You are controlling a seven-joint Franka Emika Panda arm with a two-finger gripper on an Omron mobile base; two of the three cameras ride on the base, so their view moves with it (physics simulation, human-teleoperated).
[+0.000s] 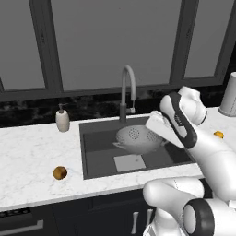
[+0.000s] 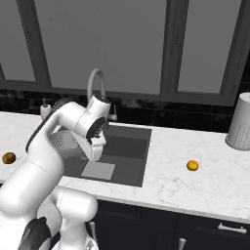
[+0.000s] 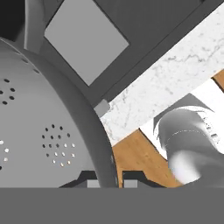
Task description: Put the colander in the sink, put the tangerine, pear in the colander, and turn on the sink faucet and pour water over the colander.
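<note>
Claw (image 3: pixel 105 180) clenched on the rim of the colander (image 1: pixel 137 138), which hangs tilted over the sink (image 1: pixel 92 159), above its pale plate; pear (image 1: pixel 60 173) on the worktop (image 1: pixel 32 156) left of the basin; tangerine (image 2: pixel 192 165) on the worktop to the right, well apart; sink faucet (image 1: pixel 127 92) behind the basin; soap bottle (image 1: pixel 62 120) at its far left.

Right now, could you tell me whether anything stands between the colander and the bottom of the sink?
Nothing visible does. The gripper is shut on the colander's rim and holds it tilted over the sink, whose floor below shows just its pale plate.
</note>
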